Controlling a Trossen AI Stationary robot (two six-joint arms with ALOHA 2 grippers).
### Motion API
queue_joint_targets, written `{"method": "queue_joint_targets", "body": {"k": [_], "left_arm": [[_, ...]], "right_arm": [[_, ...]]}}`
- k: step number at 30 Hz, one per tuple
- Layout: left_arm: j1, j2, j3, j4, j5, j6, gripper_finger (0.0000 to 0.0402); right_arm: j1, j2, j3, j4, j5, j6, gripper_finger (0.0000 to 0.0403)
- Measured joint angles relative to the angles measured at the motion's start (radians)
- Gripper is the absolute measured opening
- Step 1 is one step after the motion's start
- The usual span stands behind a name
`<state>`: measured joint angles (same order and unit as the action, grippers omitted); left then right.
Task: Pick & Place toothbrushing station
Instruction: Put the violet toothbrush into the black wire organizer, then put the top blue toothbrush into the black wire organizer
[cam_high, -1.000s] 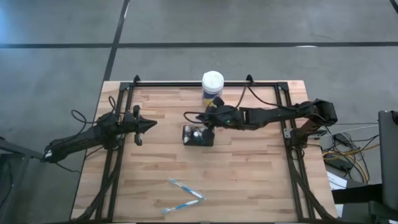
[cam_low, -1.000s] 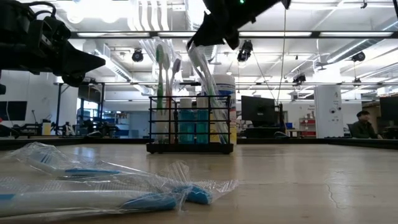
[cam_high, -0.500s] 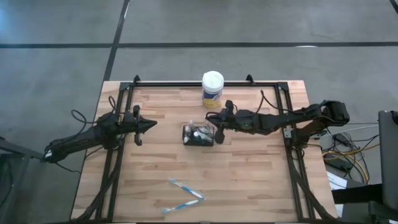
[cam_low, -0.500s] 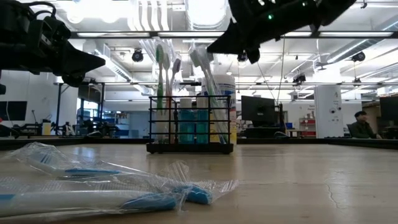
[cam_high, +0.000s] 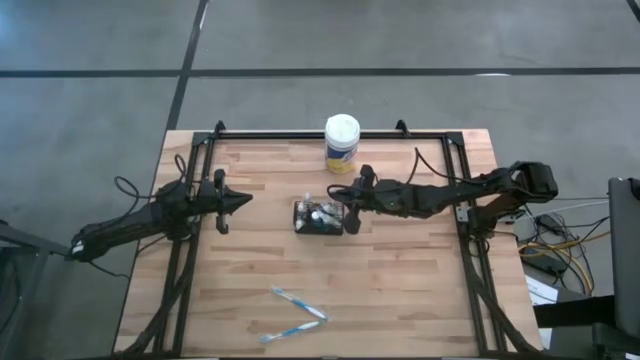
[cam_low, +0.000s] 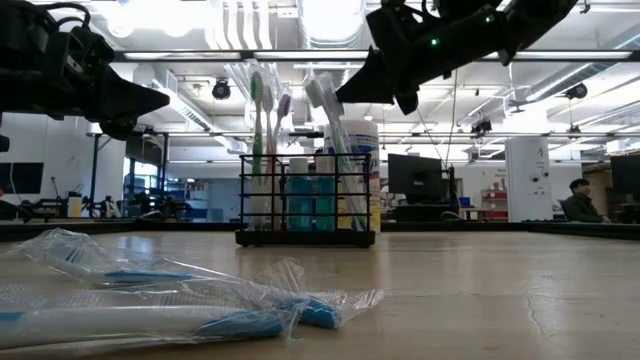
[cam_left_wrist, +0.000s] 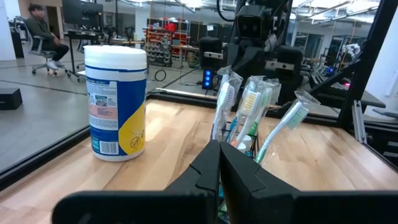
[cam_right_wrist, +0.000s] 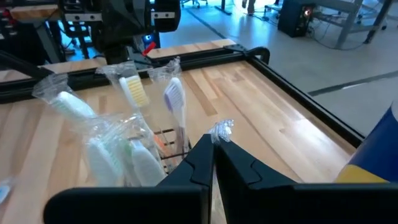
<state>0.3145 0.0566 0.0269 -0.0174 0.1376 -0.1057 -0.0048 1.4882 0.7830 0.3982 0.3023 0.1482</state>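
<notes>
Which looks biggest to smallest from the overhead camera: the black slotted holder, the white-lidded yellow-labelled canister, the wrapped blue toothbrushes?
1. Black slotted holder
2. White-lidded canister, close to the holder, so unsure
3. Each wrapped blue toothbrush, long but thinnest

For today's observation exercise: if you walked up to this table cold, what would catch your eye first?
First, the black caddy mid-table, bristling with wrapped toothbrushes, with the right gripper shut and raised just beside it. Behind it at the far edge stands a white-lidded canister. Two more wrapped brushes lie loose near the front edge, and the left gripper waits, shut, at the left.
</notes>
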Motion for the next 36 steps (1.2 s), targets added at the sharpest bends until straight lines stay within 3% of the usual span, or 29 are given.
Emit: {"method": "queue_joint_targets", "body": {"k": [5, 15, 21, 29, 36], "left_arm": [[0.000, 0.000, 0.000, 0.000, 0.000, 0.007, 0.0014], [0.000, 0.000, 0.000, 0.001, 0.000, 0.007, 0.0014], [0.000, 0.000, 0.000, 0.001, -0.001, 0.007, 0.0014], [0.000, 0.000, 0.000, 0.001, -0.001, 0.007, 0.0014], [0.000, 0.000, 0.000, 0.000, -0.001, 0.005, 0.0014]], "right_arm": [[0.002, -0.001, 0.000, -0.003, -0.018, 0.008, 0.0028], [0.002, -0.021, 0.000, -0.013, -0.015, 0.028, 0.0169], [0.003, -0.079, 0.014, -0.060, -0.014, 0.010, 0.0220], [0.056, -0.238, 0.033, -0.104, -0.011, -0.168, 0.0229], [0.150, -0.439, 0.027, -0.188, -0.012, -0.287, 0.0185]]}}
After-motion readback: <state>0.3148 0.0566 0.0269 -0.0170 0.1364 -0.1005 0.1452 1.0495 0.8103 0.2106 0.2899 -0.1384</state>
